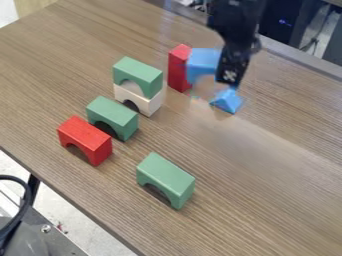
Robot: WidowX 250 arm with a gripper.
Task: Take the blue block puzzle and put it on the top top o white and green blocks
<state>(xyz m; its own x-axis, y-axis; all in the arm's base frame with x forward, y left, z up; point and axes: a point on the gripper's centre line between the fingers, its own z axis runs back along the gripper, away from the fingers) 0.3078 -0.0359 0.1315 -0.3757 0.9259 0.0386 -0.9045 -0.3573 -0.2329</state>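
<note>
Black gripper partly masks blue arched block

In the camera view, the dark arm enters at the top edge, its upper part cut off. The gripper hangs over the table, covering the blue arched block's right side; it is holding that block. The block's blurred lower edge is clear of the table. Left of it stands an upright red block, partly overlapped; just below the gripper is a blue pyramid-like block, its top hard to separate from the gripper. Farther left, a green arch sits on a white arch, hiding the latter's top.
</note>
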